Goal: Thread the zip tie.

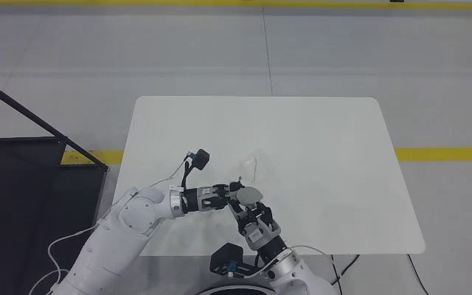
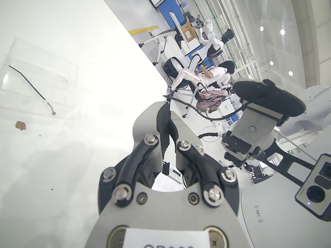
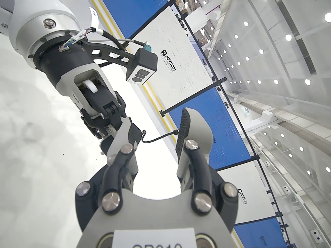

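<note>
Zip tie (image 3: 159, 138): a thin black strap, held clear of the bench (image 1: 332, 147) between the two grippers, above the front-centre of the surface. The left gripper (image 2: 167, 112) has its fingers pressed together on one end of the strap. From there the strap runs outward in a shallow sag toward the right gripper (image 3: 157, 116), so its long axis follows the line joining the two grippers. The right fingers are spread wide and grip nothing. In the right wrist view the strap lies crosswise in the gap between them. Its free end carries a small head close against the ribbed inner face of one finger; whether it touches cannot be told. The right gripper is the nearer to that free end, which already sits between its fingers, not beyond them. On that showing, the coming move appears to turn on closing squarely on the end without pushing the limp strap aside. The left arm enters low from the robot's left, wrist aimed across the bench. The right arm comes up from the near edge, its gripper tilted upward and away from the body. The two grippers meet almost tip to tip in the top view, left (image 1: 225, 193) and right (image 1: 247, 200). A second tie (image 2: 31, 85) lies loose in a clear tray (image 2: 67, 78) on the bench, farther out and apart from both grippers.
</note>
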